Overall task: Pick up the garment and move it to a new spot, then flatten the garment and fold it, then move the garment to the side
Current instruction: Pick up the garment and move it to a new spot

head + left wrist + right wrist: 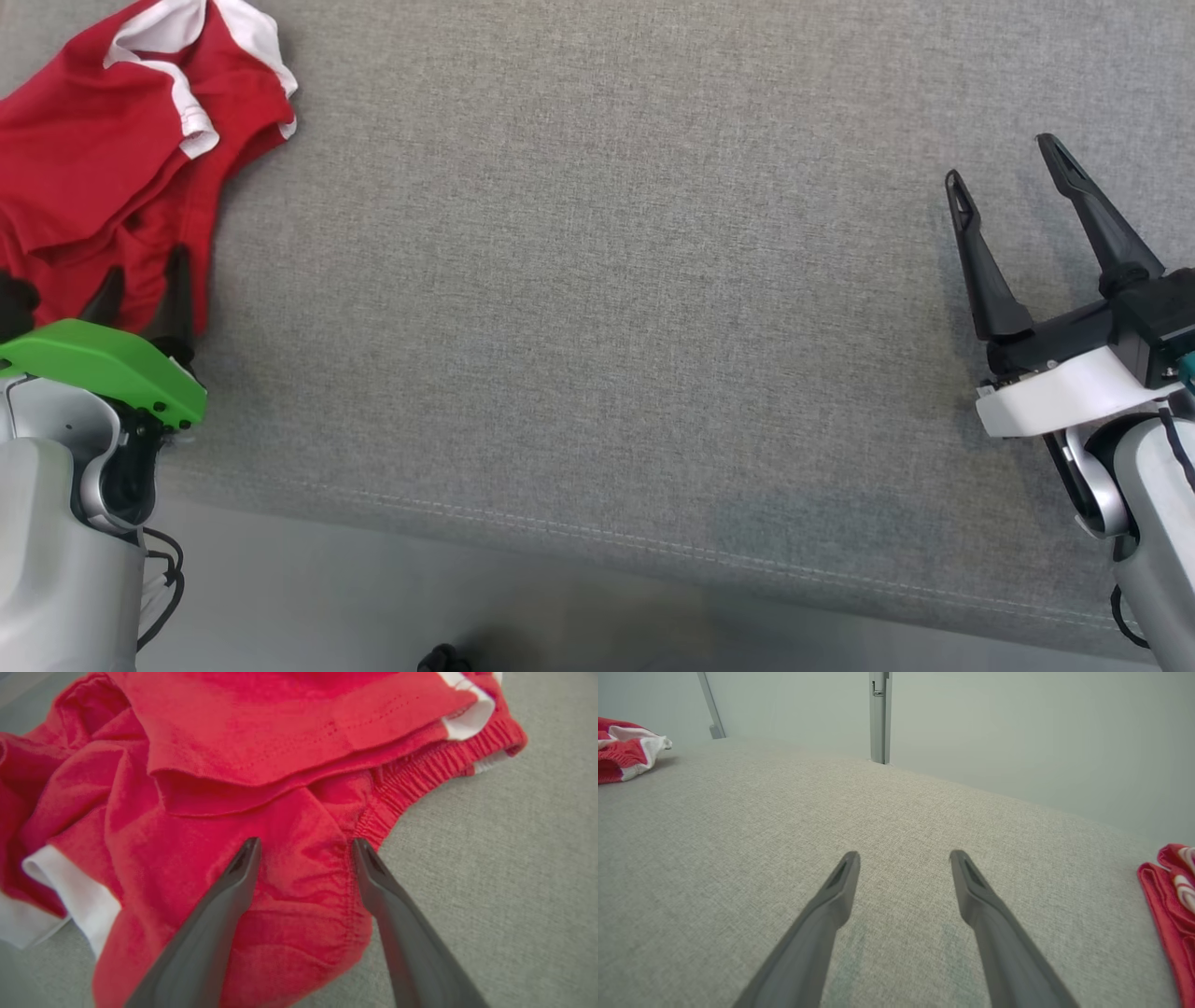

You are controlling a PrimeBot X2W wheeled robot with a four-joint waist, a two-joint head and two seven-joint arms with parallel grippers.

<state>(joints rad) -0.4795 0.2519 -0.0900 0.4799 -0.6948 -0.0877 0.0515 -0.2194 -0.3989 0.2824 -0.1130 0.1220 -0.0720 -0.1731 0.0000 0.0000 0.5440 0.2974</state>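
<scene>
Head: crumpled red garment point(103, 159), white trim, lies far left on the grey woven desk point(597, 280); left hand point(145, 280) at its near edge, right hand point(1002, 161) splayed over bare weave. Left wrist: fingers apart over soft jersey beside the ribbed elastic waistband point(420, 760), gripping nothing. Right wrist: released.

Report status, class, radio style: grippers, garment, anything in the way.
Left gripper open, poised over crumpled red garment, not gripping. Right gripper open above grey surface. No obstruction seen.
</scene>
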